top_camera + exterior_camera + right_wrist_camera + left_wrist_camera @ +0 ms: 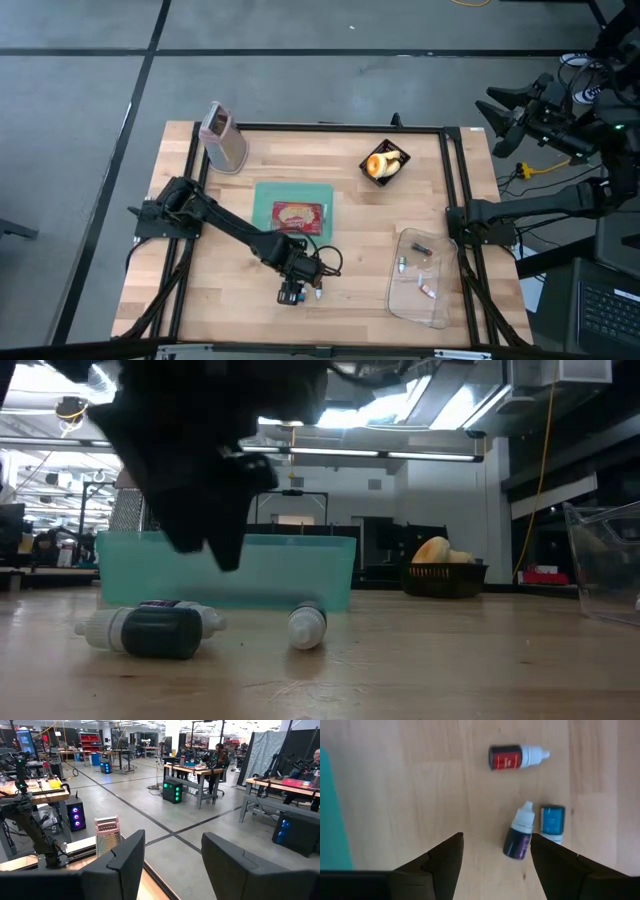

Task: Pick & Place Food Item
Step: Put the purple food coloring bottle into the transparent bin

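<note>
Three small dropper bottles lie on their sides on the wooden table near its front edge: a red-labelled one [512, 757], a dark purple one [518, 837] and a blue one [552, 820]. All three of them also show in the low view [150, 630] [307, 626]. My left gripper [495, 842] [291, 296] hangs open just above them, pointing steeply down. The purple bottle lies below the gap, close to one finger, untouched. My right gripper [172, 845] [500, 115] waits open, raised at the table's far right, pointing level.
A teal tray [268, 195] with a red food packet [297, 215] lies behind my left gripper. A black basket holding a pastry [385, 163] stands far right of centre, and a metal grater [222, 135] at the far left. A clear plastic bin [420, 280] sits at the near right.
</note>
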{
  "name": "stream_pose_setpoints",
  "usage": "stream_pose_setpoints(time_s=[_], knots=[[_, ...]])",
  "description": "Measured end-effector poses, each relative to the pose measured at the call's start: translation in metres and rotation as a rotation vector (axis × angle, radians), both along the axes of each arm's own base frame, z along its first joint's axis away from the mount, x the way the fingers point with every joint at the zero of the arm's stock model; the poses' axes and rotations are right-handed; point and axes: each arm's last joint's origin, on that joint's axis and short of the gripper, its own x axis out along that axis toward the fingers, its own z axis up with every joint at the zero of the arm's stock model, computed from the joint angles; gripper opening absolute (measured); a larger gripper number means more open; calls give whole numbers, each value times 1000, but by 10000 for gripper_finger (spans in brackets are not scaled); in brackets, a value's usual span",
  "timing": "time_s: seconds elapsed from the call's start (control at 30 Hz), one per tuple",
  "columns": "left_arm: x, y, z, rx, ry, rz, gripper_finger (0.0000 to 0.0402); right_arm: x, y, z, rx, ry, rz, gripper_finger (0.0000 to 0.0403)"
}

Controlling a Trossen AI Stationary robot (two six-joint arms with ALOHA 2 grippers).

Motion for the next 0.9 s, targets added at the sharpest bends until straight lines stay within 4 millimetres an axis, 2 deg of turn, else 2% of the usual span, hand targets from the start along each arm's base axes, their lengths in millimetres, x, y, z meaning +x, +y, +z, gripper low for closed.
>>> stream_pose_setpoints(time_s=[0.23,0.63,0.9], knots=[[4,-11,-13,-41,-5,-25,226,0,0,0,0,0,0,194],[1,-20,-21,-41,23,-40,225,0,0,0,1,0,0,194],[-1,-30,-28,-58,46,-44,194,0,0,0,10,-5,-1,194]])
